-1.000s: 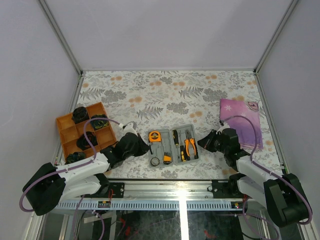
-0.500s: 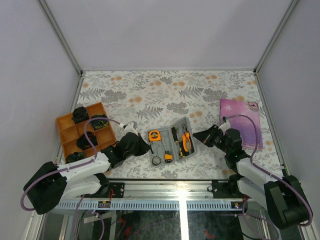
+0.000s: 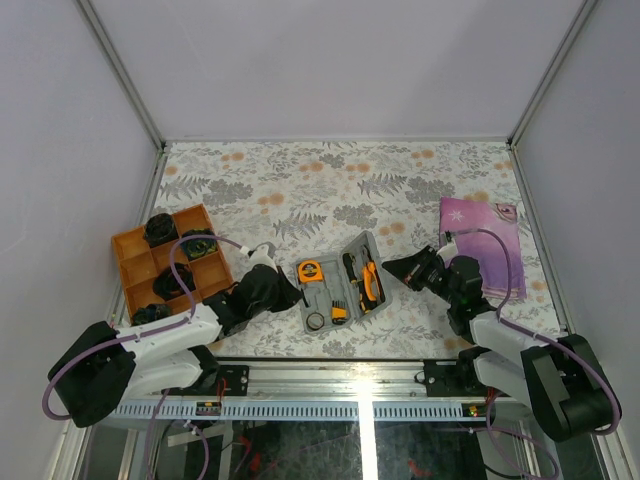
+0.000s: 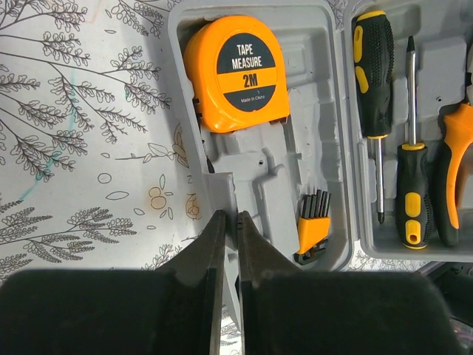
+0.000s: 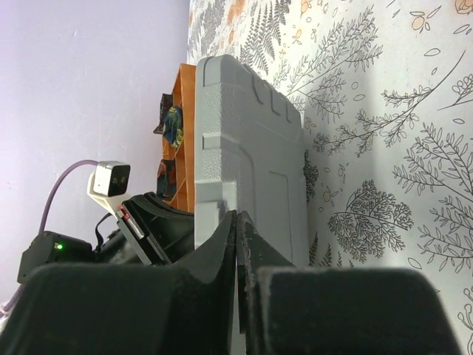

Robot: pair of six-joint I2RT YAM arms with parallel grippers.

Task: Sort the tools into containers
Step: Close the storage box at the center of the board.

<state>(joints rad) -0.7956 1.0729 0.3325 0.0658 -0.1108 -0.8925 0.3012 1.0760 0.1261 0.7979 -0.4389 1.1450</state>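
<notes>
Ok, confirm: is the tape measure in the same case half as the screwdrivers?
No, the tape measure shares one half of the case with the bit set; the screwdrivers lie in the other.

Rectangular counter (image 3: 330, 175) covered in a white sheet printed with grey fern leaves and orange blossoms. Plain pale lilac walls enclose its far edge (image 3: 340, 60), left edge (image 3: 60, 150) and right edge (image 3: 590, 150). Slim aluminium struts rise from the far-left corner (image 3: 120, 72) and the far-right corner (image 3: 548, 70). A slotted aluminium rail (image 3: 330, 408) runs along the near edge. Lighting is soft and even.
</notes>
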